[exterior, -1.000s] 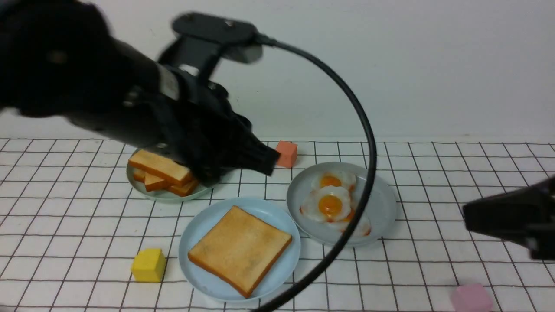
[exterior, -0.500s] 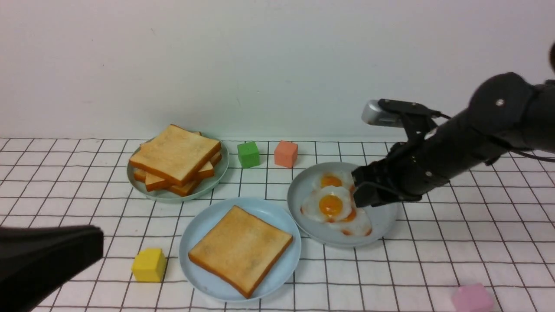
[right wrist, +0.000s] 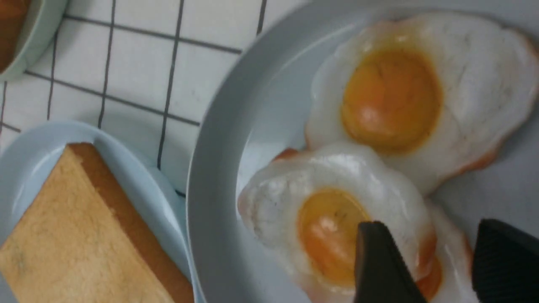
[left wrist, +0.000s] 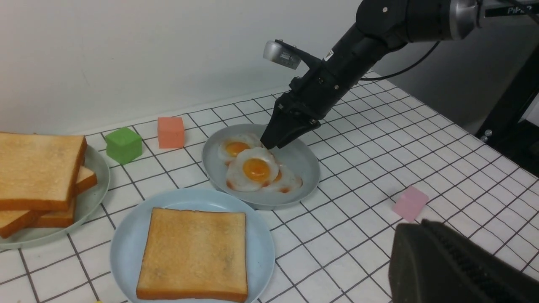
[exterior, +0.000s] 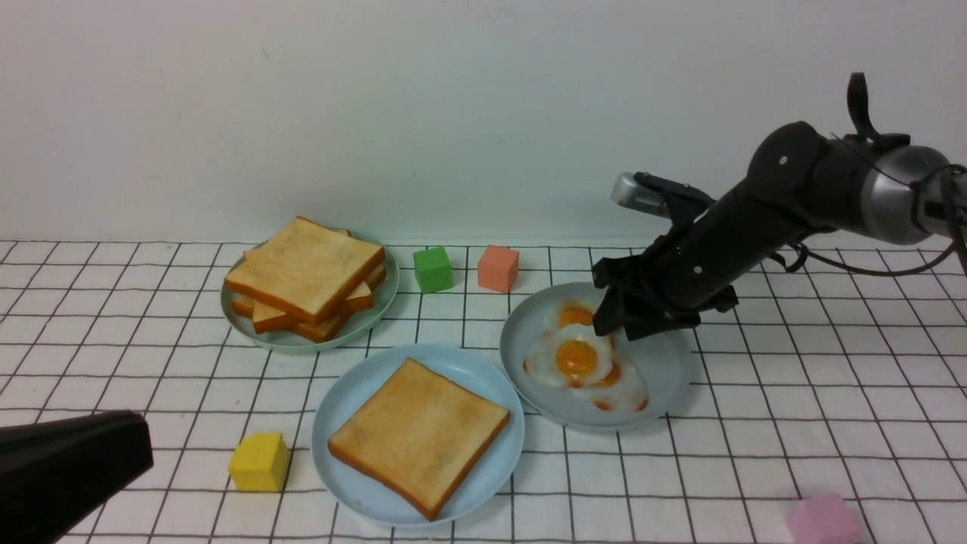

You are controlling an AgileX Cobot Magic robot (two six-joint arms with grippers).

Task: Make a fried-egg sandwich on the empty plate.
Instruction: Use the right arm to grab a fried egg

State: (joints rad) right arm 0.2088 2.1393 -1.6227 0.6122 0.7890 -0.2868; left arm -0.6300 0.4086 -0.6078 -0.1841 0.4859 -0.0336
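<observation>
The light sky-blue plate [exterior: 461, 368] sits at front centre with one toast slice [exterior: 418, 434] lying flat on it, nothing on top. Several fried eggs [exterior: 578, 355] overlap on the grey-blue plate [exterior: 668, 370] to its right. My right gripper [exterior: 613, 323] is open and hangs just over the eggs; in the right wrist view its fingertips [right wrist: 379, 261] straddle the edge of the nearest egg [right wrist: 328, 227], holding nothing. My left gripper [exterior: 140, 446] is high up at the front left, away from the plates; its jaws [left wrist: 421, 225] look shut and empty.
A pale green plate [exterior: 378, 306] at back left holds a stack of toast slices [exterior: 306, 268]. A green cube [exterior: 433, 269] and a salmon cube [exterior: 498, 267] stand at the back, a yellow cube [exterior: 259, 461] front left, a pink cube [exterior: 822, 520] front right.
My left arm pulled back from over the toast stack to the front left corner. My right arm came in from the right and now hangs over the egg plate.
</observation>
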